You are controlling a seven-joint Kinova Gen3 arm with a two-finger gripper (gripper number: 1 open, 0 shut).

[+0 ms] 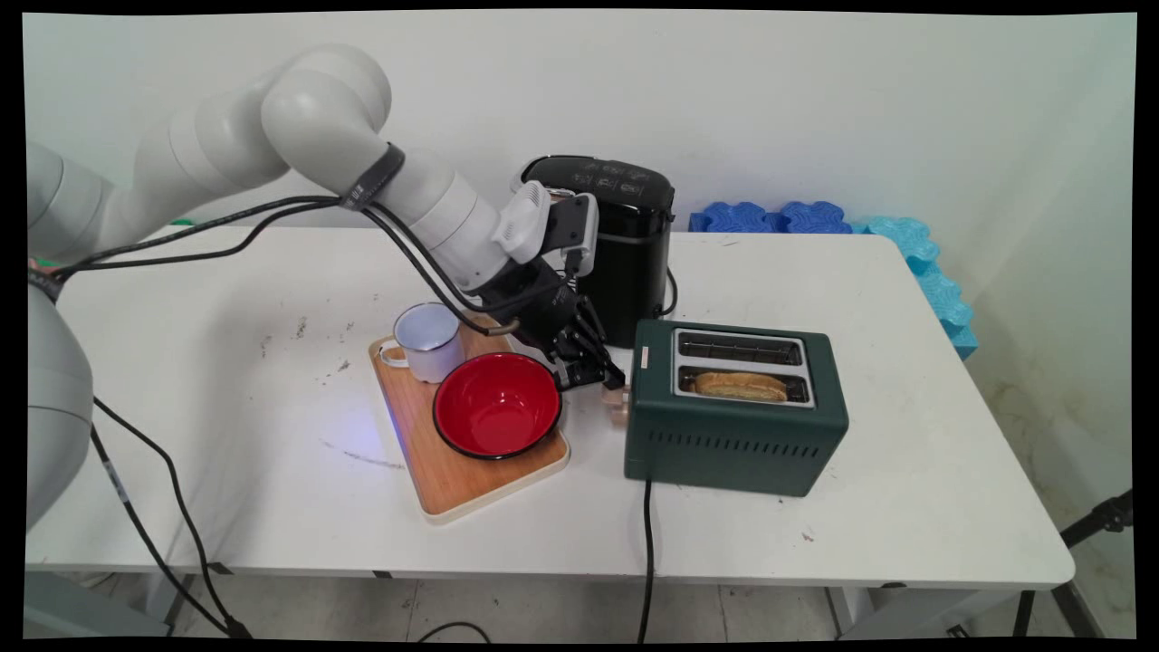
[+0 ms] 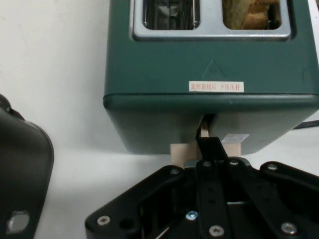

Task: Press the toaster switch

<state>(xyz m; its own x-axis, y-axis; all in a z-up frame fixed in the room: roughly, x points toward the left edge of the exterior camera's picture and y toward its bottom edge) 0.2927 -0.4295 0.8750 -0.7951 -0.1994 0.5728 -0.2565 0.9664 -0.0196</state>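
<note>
We are pressing the closed gripper (image 1: 608,380) on the toaster (image 1: 735,407) lever (image 2: 205,148); it is looking stiff, best pushed from above.

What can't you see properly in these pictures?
- Main view: the toaster's wooden lever is partly hidden by the gripper.
- Hand view: the linkage covers most of the lever, so how the fingers meet it is unclear.
- Hand view: the bread and both slots are cut off by the top edge.
- Main view: the black appliance's left side is hidden behind the arm.
</note>
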